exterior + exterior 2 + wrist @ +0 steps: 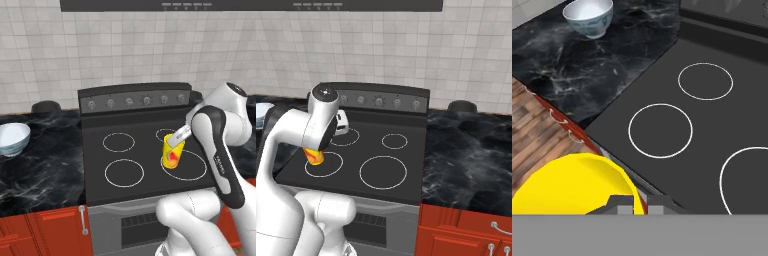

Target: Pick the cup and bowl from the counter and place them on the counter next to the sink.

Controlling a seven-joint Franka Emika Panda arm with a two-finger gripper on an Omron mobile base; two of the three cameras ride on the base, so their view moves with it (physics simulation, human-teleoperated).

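Cup [173,152] rim pinched between fingers [176,138], above stovetop [145,172].

You see one cup [173,154], one bowl [12,138], one stovetop [145,160] with four white rings, six knobs on its back panel, and one arm.

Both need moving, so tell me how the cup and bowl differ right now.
The cup is yellow with a red-orange mark; the bowl is white inside with pale blue-grey bands. The cup is narrow, the bowl far wider. The cup hangs in the shut claw over the stovetop; the bowl rests on the counter. Both are open-topped and handleless.
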